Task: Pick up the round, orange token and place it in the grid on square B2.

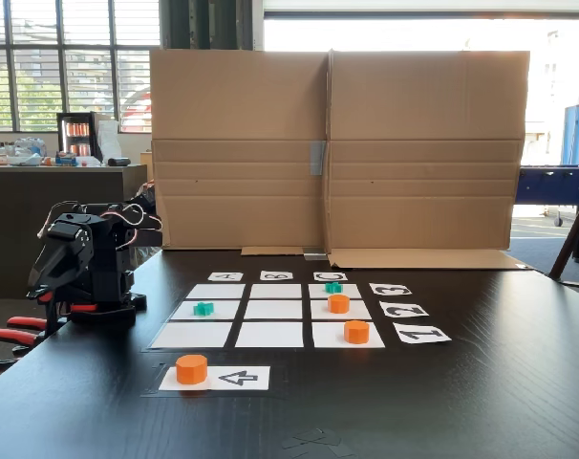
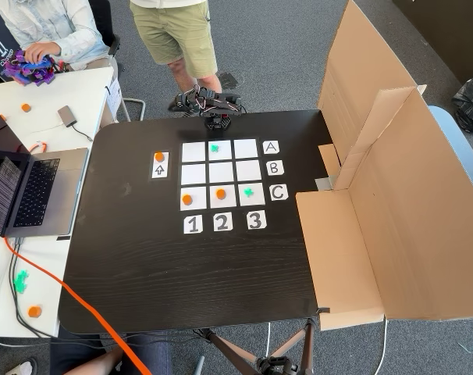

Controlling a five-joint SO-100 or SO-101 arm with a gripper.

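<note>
We've got the orange token (image 1: 191, 368) sitting on the arrow card (image 1: 216, 378), square B2 (image 1: 274, 309) of the grid (image 1: 216, 291) bare. Folded arm's gripper (image 1: 49, 279): can't tell if it's clenched.

The table (image 1: 519, 402) is black, and on it the grid (image 1: 273, 310) is a pattern of white paper rectangles split by black gaps, edged with white label cards (image 1: 404, 310) bearing black letters and numbers. A bright orange token (image 1: 191, 368) sits on a white card with a black outlined arrow (image 1: 238, 378), two more orange tokens (image 1: 338, 303) and two teal-green ones (image 1: 203, 308) lie on grid squares (all plain, unpatterned). The cardboard screen (image 1: 423, 143) is plain brown, and the arm (image 1: 84, 258) is black with red clamps (image 1: 22, 330) at its base.
</note>
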